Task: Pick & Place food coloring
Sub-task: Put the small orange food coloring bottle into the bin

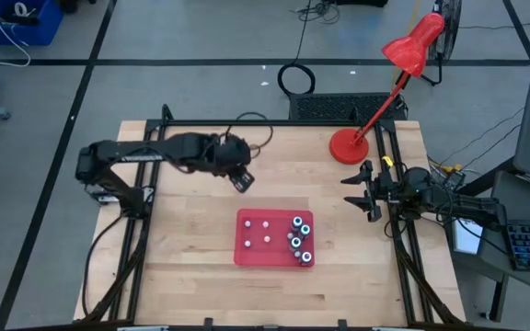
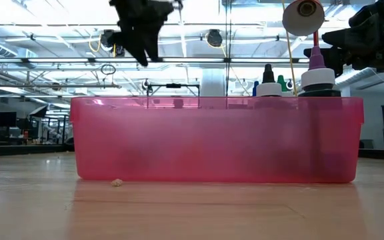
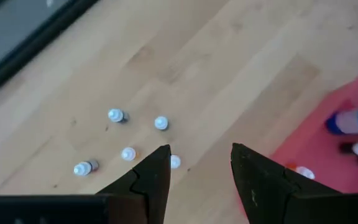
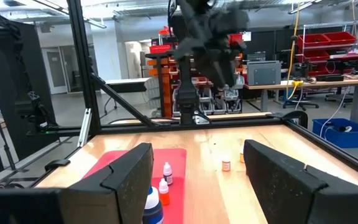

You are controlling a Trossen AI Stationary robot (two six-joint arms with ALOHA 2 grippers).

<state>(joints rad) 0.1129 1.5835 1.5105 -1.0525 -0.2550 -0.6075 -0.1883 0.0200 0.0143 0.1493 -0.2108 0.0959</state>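
Several tiny white-capped food coloring bottles [image 3: 128,154] stand on bare wood just ahead of my left gripper [image 3: 201,149]. That gripper is open and hovers above the table, off the far-left corner of the red tray [image 1: 243,181]. The red tray [image 1: 274,253] holds a few white-topped small bottles [image 1: 266,223] and several larger dark-bodied ones [image 1: 300,241] along its right side. Seen from table height, the dark bottles' tops [image 2: 269,83] rise above the tray wall. My right gripper [image 1: 362,193] waits open, raised at the table's right edge, its fingers [image 4: 132,168] pointing left across the table.
A red desk lamp has its base [image 1: 348,145] on the far right part of the table, and its arm slants up and to the right. Black frame rails run along the left and right table edges. Bare wood lies near and to the left of the tray.
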